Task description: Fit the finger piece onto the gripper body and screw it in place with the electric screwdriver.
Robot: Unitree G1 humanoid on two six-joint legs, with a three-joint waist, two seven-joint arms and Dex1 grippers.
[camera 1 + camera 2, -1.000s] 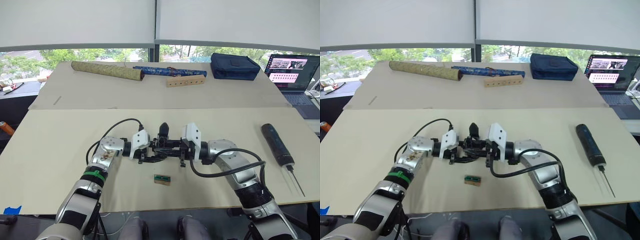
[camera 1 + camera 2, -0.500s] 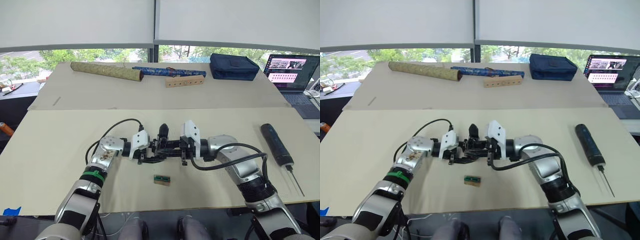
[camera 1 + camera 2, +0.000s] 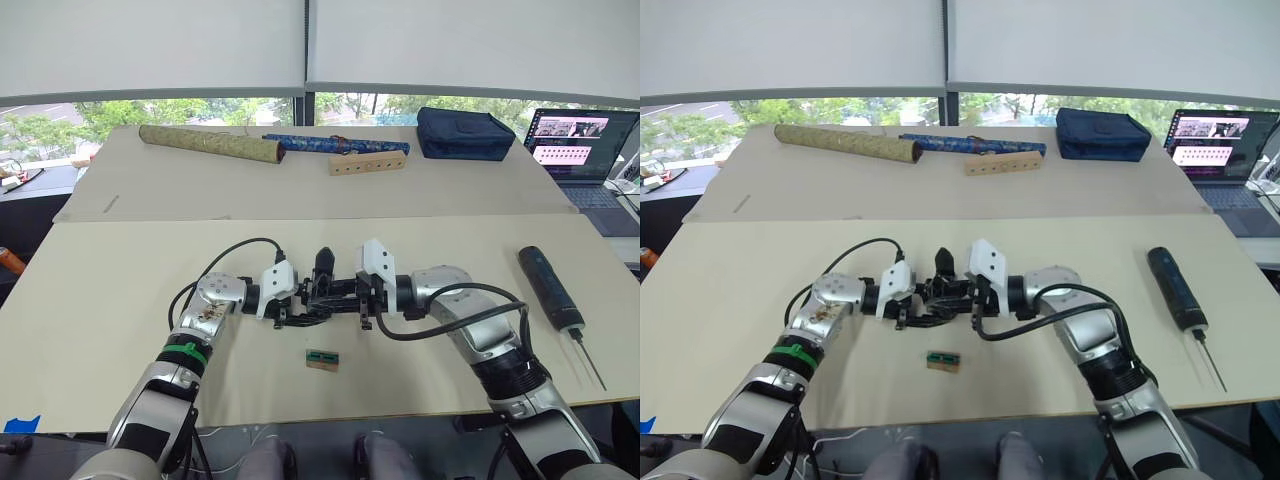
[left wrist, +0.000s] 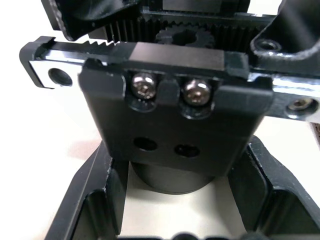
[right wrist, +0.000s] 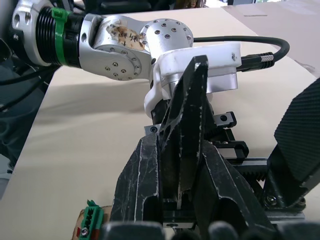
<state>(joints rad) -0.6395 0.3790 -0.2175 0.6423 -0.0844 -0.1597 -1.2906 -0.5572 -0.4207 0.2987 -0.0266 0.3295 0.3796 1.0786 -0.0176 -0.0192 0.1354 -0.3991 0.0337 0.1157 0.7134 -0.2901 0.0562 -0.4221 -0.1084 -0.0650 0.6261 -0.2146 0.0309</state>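
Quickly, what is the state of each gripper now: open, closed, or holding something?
Left gripper: closed on the gripper body, a finger on each side.
Right gripper: closed on the finger piece, held upright at the gripper body.

Green-and-brown block (image 3: 322,358), two patterned rolls (image 3: 211,144), wooden block (image 3: 367,162), navy case (image 3: 465,132), laptop (image 3: 582,152)
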